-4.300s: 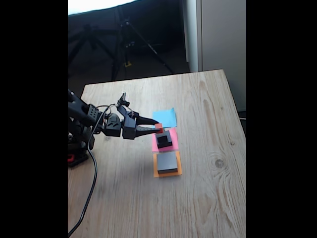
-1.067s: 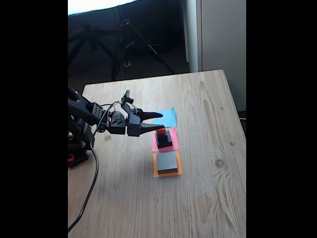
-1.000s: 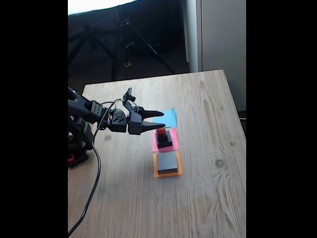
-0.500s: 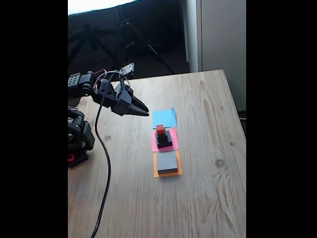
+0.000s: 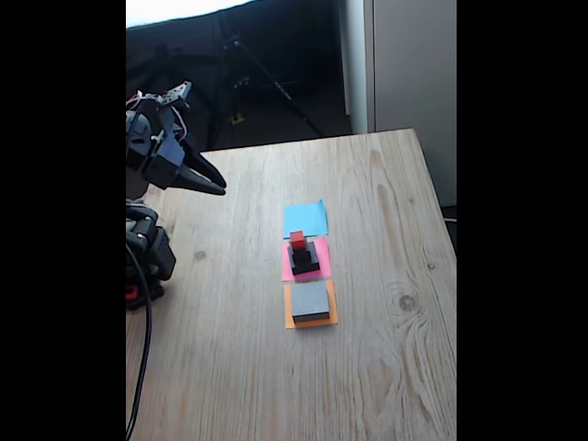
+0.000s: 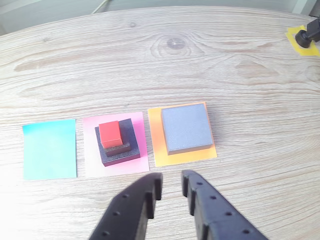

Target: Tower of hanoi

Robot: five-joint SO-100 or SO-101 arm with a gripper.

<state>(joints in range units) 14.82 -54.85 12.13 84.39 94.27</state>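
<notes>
Three blocks sitting stacked on pink square (image 6: 142, 150): red cube (image 6: 109, 132) topping small black cube (image 6: 122, 145), medium black block (image 6: 131, 152) beneath. Grey block (image 6: 185, 127) resting alone on orange square (image 6: 159, 155). Gripper (image 6: 170, 181) hovering high, empty, jaws slightly parted. Blue square (image 6: 49, 148) lying bare. Judged next: moving to grey block, widening jaws first.

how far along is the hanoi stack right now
Done: tiny red cube tops the small black cube and medium black block on the pink paper square. In hand: nothing; the gripper is raised clear. Left: large flat grey block sits alone on orange paper; blue paper is bare.
</notes>
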